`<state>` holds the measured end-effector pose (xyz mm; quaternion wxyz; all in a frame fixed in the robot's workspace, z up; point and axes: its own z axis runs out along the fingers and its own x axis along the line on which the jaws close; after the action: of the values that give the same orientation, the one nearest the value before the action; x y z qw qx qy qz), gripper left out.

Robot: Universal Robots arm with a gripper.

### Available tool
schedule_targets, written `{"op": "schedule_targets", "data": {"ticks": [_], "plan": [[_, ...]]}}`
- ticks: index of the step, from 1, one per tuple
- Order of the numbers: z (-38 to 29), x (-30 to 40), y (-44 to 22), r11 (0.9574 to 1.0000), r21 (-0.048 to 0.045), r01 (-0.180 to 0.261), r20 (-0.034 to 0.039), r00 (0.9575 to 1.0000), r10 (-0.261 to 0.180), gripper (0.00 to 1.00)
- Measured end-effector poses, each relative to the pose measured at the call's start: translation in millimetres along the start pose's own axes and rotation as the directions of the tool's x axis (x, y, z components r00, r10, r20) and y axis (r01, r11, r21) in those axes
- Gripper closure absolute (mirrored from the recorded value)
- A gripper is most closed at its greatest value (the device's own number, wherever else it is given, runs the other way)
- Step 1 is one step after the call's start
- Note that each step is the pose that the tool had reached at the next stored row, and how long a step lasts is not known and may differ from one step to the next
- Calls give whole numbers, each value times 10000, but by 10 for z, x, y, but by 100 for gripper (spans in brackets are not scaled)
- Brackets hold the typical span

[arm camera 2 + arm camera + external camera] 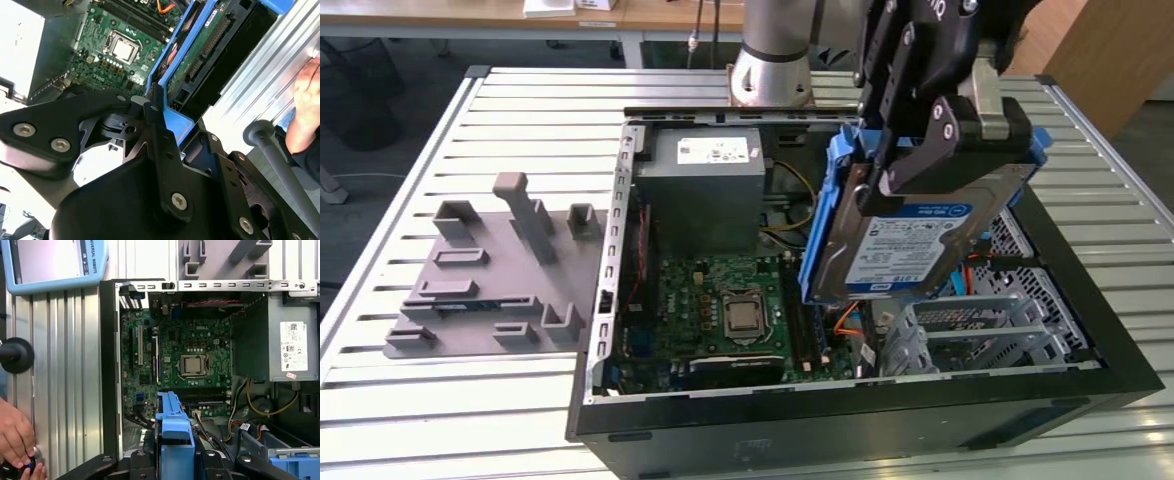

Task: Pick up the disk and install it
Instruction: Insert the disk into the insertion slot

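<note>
grips the blue-framed disk [914,245] in a pincer [927,160] closed on it, on edge above the open computer case [854,425], toward the exterior view's right, over the slatted counter [520,110]. likely handles stiff, weighty, shock-sensitive; best taken by the frame edges.

In the exterior view, the upper part of the disk [914,245] is covered by the gripper [945,158], itself cut off by the upper edge. The motherboard [720,300] is partly hidden behind the disk. In the first wrist view, a hand [15,442] is cropped at the edge.
</note>
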<state>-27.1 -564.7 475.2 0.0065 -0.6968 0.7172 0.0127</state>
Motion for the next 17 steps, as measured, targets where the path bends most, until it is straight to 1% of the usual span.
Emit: {"op": "schedule_targets", "data": {"ticks": [6, 7, 13, 14, 16, 17], "plan": [[19, 10, -127, 10000, 0, 0, -2, 10000, 0, 64], [21, 10, -139, 10000, 0, 0, -2, 10000, 0, 64], [25, 15, -141, 10000, 0, -1, -9, 10000, 1, 64], [26, 27, -142, 10000, 0, 0, -9, 10000, 0, 64], [34, 71, -147, 10000, 0, 1, -8, 10000, -1, 64], [37, 83, -161, 10000, 0, 0, -8, 10000, 0, 64]]}}
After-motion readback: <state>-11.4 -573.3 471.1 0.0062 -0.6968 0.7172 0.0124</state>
